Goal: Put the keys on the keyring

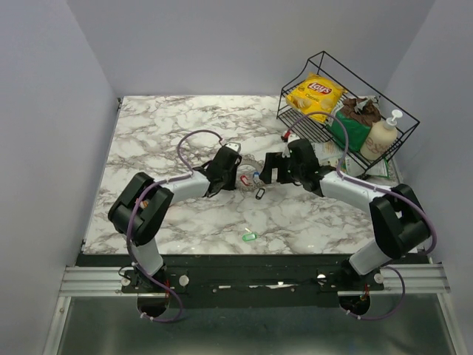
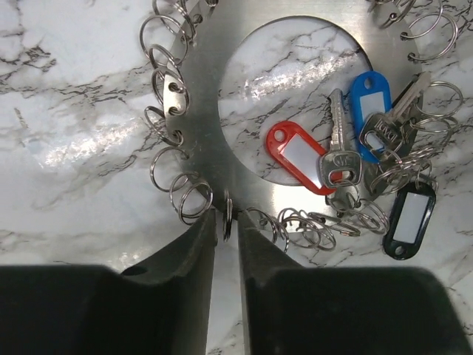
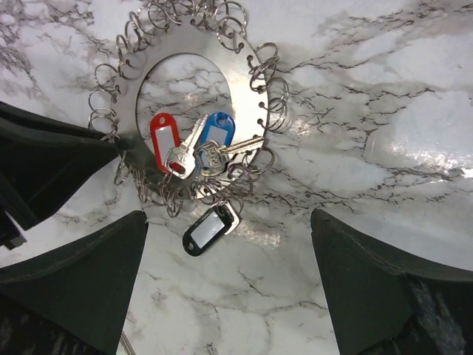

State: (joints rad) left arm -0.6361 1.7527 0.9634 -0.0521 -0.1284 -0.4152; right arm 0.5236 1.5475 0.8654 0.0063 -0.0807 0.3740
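Left wrist: left jaws sit barely parted at the keyring [image 2: 201,111] rim; right wrist: right jaws gape wide, empty, over the keys [image 3: 185,157].

Left jaws seemingly narrowly parted; right jaws spread wide.

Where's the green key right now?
In the top view the green key lies alone on the marble table near its front edge, about midway across, apart from the keyring farther back.

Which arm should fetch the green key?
Right. The green key lies midway, but the right gripper is open and empty; the left gripper is at the keyring, a loop between its fingers.
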